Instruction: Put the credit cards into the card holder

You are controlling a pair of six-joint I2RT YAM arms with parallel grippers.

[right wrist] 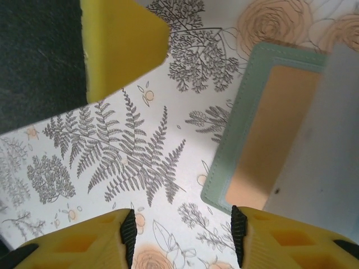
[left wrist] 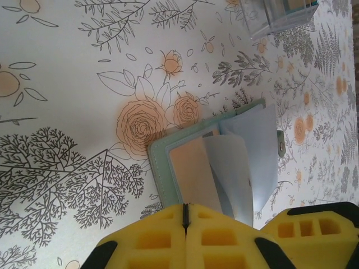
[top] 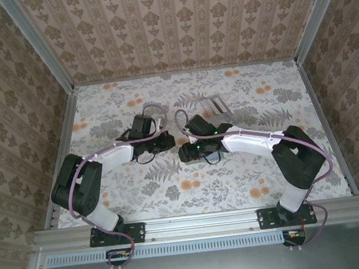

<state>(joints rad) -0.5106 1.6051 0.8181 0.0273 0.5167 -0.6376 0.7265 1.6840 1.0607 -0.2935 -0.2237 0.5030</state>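
Note:
The muted-green card holder lies open on the floral table, its snap tab at the far side. A tan credit card sits in its clear inner pocket, and bluish translucent sleeves stand up beside it. My left gripper is shut, its tips over the holder's near edge. My right gripper is open over bare table just left of the holder, with the same card seen close by. In the top view both grippers meet at mid-table.
A clear plastic slotted stand stands beyond the holder, with something tan and something bluish in it. The left gripper's yellow finger hangs at the upper left of the right wrist view. Patterned walls close in the table.

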